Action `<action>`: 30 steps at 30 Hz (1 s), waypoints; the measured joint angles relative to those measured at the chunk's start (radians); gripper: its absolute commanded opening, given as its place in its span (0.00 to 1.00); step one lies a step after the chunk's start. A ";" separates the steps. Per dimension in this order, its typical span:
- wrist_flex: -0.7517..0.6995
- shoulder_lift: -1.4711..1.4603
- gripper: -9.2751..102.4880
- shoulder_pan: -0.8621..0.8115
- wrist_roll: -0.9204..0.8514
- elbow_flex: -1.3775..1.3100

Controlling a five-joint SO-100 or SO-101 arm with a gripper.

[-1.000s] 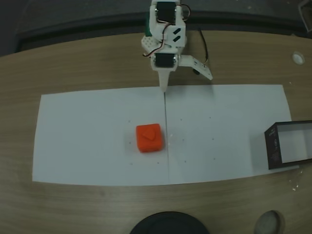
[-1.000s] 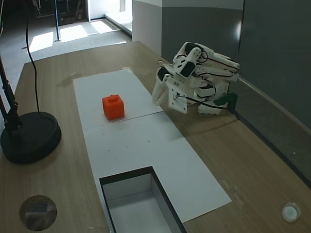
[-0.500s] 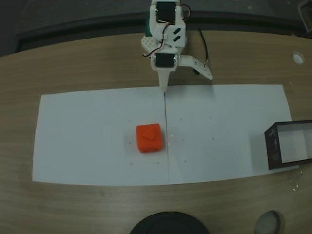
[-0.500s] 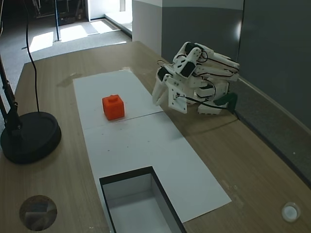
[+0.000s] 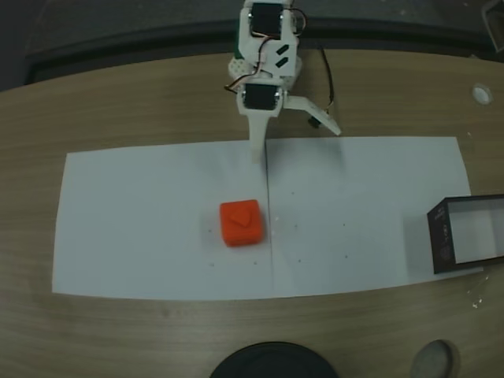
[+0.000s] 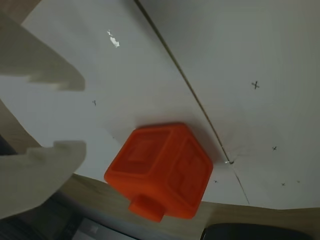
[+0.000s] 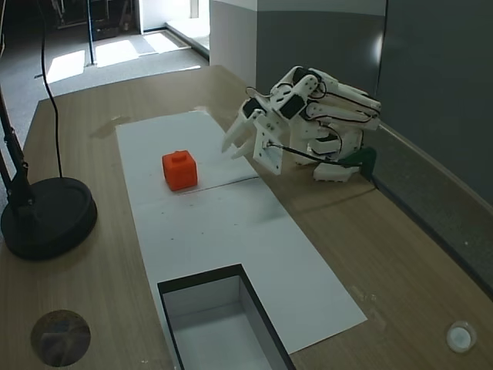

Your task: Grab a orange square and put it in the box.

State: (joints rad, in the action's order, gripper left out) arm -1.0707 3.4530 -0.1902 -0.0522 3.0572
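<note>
The orange square (image 5: 241, 223) sits on white paper near the table's middle, also seen as the orange square (image 7: 179, 170) and, close up, the orange square (image 6: 160, 170). My gripper (image 5: 260, 156) hovers behind it, apart from it, jaws open with nothing between them. From the side, the gripper (image 7: 235, 148) is raised off the paper and tilts toward the cube. Two pale fingers (image 6: 45, 70) enter the wrist view from the left. The box (image 5: 441, 236), black-walled and pale inside, stands at the right edge; in a fixed view the box (image 7: 173, 289) is in the foreground.
White paper sheets (image 5: 142, 220) cover the wooden table. A black round base (image 7: 46, 220) with a pole stands beside the paper, also seen as the base (image 5: 272, 364). A round table hole (image 5: 435, 360) and a small white disc (image 5: 480, 93) lie off the paper.
The arm has lifted and reached forward, so the gripper tip has moved a little closer to the orange square. The square and the box have not moved.
</note>
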 measured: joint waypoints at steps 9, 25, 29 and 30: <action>0.061 -0.037 0.42 -0.008 0.029 -0.216; 0.067 -1.312 0.44 0.071 0.034 -0.874; 0.063 -1.595 0.43 0.031 0.034 -0.985; 0.057 -1.640 0.43 0.029 0.034 -1.005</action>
State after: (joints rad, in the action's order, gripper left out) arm -1.0140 1.8132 -0.1611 -0.0184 2.0525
